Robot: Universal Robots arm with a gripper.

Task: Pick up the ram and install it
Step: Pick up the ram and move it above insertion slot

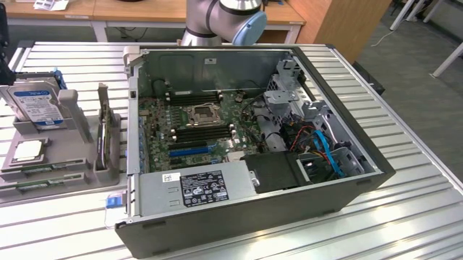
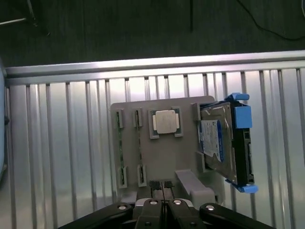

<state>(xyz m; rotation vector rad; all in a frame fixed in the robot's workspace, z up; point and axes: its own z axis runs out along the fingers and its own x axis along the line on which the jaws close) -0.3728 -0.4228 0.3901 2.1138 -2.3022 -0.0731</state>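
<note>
- While looking down through the wrist view, noted the black two-finger gripper (image 2: 161,184) closed pad to pad, with nothing between the fingers.
- Placed it above one edge of the flat grey plastic parts tray (image 2: 162,152) on the ribbed aluminium table (image 2: 57,143), touching nothing.
- Located the long, thin green circuit-board ram stick (image 2: 140,145) standing on edge between small grey end holders on that tray, just beside the square silver processor chip (image 2: 165,121).
- Noted a second ram stick (image 2: 119,145) parallel to it, on the side away from the chip.
- Judged the first stick the nearer to the fingertips, at its end.
- Logged a blue-framed silver hard drive (image 2: 218,143) upright at the tray's other side, apart from both sticks.
- In the exterior view, found the tray on the exterior view's left of the open black computer case (image 1: 239,222), with long black memory slots (image 1: 206,130) on the green motherboard (image 1: 155,108) inside, well apart from the sticks.
- Could not tell whether any slot is filled.
- Judged the stick light, thin and stiff along its length, but brittle under twisting.
- Expect flat, smooth faces, so likely slippery under a loose pinch.
- Would grip across the two flat faces near mid-length at the upper edge, away from the holders.
- Would keep pads off the lower contact edge.
- Risk: an off-centre hold tilting the stick in its holders.
</note>
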